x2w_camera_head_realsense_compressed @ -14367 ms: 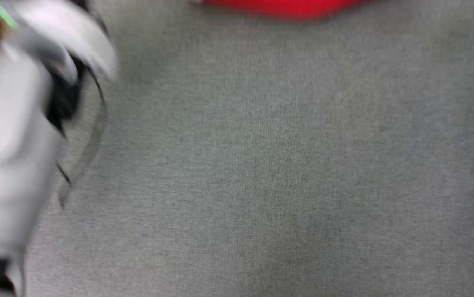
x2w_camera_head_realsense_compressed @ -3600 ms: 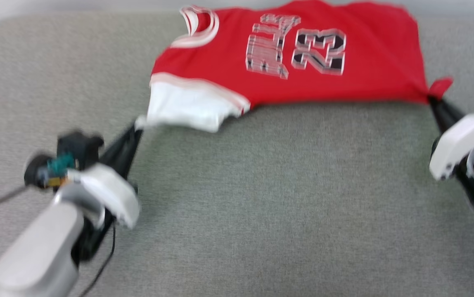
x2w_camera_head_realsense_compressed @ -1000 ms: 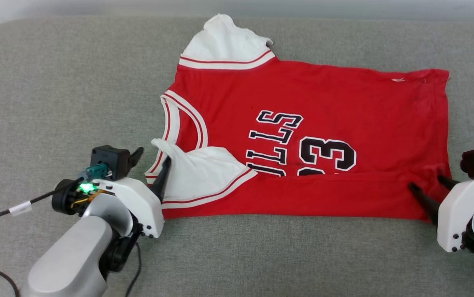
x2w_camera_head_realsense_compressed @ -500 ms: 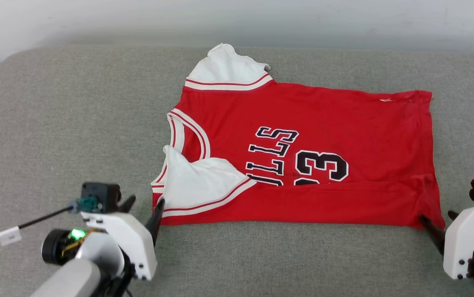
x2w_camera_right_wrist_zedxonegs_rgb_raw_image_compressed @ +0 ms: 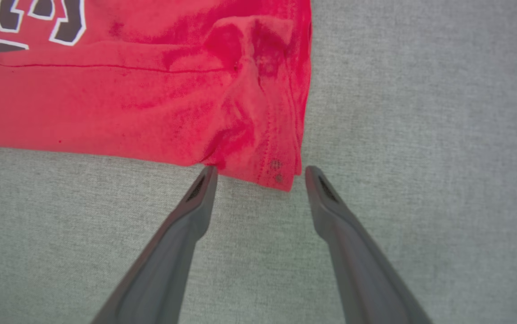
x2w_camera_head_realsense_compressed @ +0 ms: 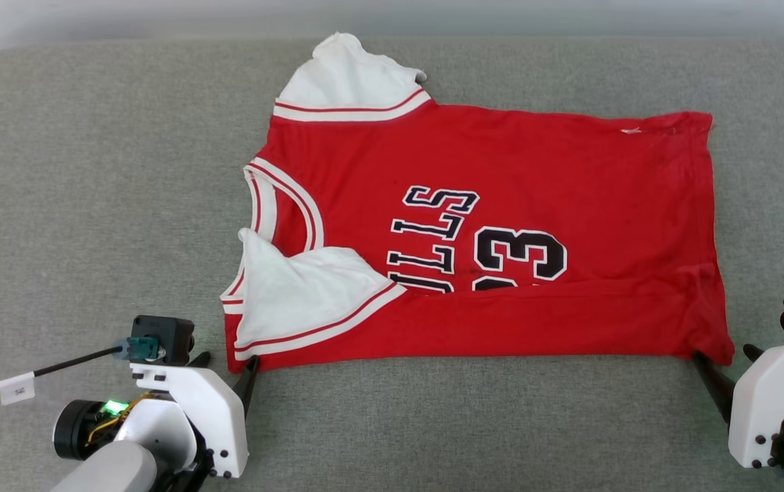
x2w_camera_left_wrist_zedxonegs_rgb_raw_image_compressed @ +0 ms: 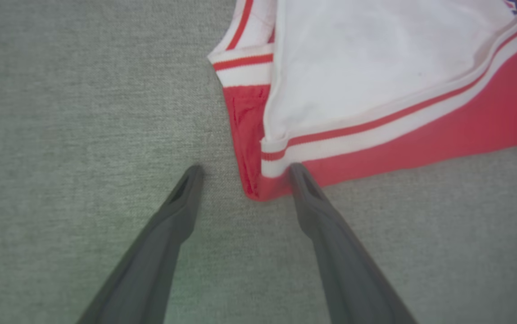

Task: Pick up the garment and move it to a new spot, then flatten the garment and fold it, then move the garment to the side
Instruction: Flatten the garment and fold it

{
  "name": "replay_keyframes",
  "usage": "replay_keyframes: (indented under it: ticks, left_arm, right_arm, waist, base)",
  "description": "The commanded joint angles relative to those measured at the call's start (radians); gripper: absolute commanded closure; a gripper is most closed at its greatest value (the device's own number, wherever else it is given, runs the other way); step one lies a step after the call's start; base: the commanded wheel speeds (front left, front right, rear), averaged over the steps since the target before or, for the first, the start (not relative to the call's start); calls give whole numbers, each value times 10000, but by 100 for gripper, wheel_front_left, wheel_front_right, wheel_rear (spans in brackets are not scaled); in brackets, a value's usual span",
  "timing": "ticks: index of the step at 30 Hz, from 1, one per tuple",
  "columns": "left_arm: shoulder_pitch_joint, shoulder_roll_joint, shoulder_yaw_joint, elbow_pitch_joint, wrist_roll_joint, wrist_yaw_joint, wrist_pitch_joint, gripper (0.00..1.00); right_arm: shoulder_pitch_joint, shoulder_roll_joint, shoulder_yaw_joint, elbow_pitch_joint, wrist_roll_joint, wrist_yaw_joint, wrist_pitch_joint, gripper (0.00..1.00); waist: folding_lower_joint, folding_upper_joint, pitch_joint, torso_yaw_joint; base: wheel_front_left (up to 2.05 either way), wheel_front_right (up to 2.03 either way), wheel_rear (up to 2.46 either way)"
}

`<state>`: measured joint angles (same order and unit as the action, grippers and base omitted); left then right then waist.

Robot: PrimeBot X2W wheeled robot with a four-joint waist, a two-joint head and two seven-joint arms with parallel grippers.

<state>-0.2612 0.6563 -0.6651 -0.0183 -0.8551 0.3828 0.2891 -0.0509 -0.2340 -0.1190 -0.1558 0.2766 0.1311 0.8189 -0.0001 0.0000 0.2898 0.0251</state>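
— Where is the left gripper (x2w_camera_head_realsense_compressed: 226, 365)?
— Spread wide and holding nothing. Its fingers straddle the near shoulder corner of the garment (x2w_camera_head_realsense_compressed: 501, 157), probably placed there for a pinch.
— And the garment itself?
— It lies flat on the grey cushion (x2w_camera_head_realsense_compressed: 91, 171), with its near edge and sleeve folded over the lettering.
— The right gripper (x2w_camera_head_realsense_compressed: 726, 361)?
— Equally wide and empty, bracketing the near hem corner. Whether it touches the cloth is hard to judge.

1. I see my left gripper (x2w_camera_head_realsense_compressed: 227, 361) low at the left, its fingers (x2w_camera_left_wrist_zedxonegs_rgb_raw_image_compressed: 330, 234) spread wide and pointing forward.
2. My right gripper (x2w_camera_head_realsense_compressed: 723, 355) mirrors it at the right, spread just as wide.
3. My left forearm (x2w_camera_head_realsense_compressed: 108, 471) rises from the bottom edge. My right wrist (x2w_camera_head_realsense_compressed: 767, 400) is partly cropped and probably angled likewise.
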Motion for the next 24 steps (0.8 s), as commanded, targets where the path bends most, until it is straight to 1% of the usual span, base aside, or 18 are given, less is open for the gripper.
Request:
replay_keyframes:
  ticks: [1, 3, 6, 7, 8, 11, 14, 17, 20, 24]
  left_arm:
    - [-82, 57, -87, 199, 92, 6, 134, 0]
    - [-84, -31, -127, 388, 24, -33, 151, 0]
    - [-27, -247, -291, 687, -240, -249, 404, 0]
    - [20, -280, -398, 792, -315, -358, 563, 52]
    - [37, -312, -514, 902, -340, -435, 675, 100]
    - [-4, -418, -667, 1057, -376, -649, 756, 100]
    - [-82, -397, -612, 1027, -232, -704, 466, 100]
    - [-201, -438, -553, 707, -56, -678, 167, 100]
    - [-354, -397, -491, 177, 198, -556, -109, 100]
    - [-430, -292, -503, -517, 447, -387, -193, 100]
  right_arm:
    - [-1, -26, 0, -143, -4, -8, 35, 0]
    - [-82, -39, -23, -273, -4, -8, 60, 0]
    - [-111, -7, -158, -425, -154, -8, 125, 0]
    - [-126, -11, -162, -461, -206, -8, 145, 0]
    - [-150, -21, -141, -490, -244, -8, 145, 0]
    - [-235, -67, -133, -493, -337, -8, 145, 0]
    - [-263, -144, -85, -386, -450, -8, 164, 0]
    - [-282, -288, -106, -129, -649, -8, 216, 0]
    - [-422, -163, -289, 224, -772, -8, 275, 0]
    - [-679, -106, -465, 815, -1072, -8, 246, 0]
  waist:
    - [1, 0, 195, -117]
    - [1, 0, 328, -169]
    - [1, 0, 455, -209]
    - [1, 0, 483, -214]
    - [1, 0, 505, -222]
    - [1, 0, 460, -195]
    - [1, 0, 271, -77]
    - [1, 0, 79, 125]
    - [1, 0, -28, 331]
    - [1, 0, -27, 594]
  base:
    - [0, 0, 0]
    - [0, 0, 0]
    - [0, 0, 0]
    - [0, 0, 0]
    - [0, 0, 0]
    - [0, 0, 0]
    - [0, 0, 0]
    - [0, 0, 0]
    - [0, 0, 0]
    - [0, 0, 0]
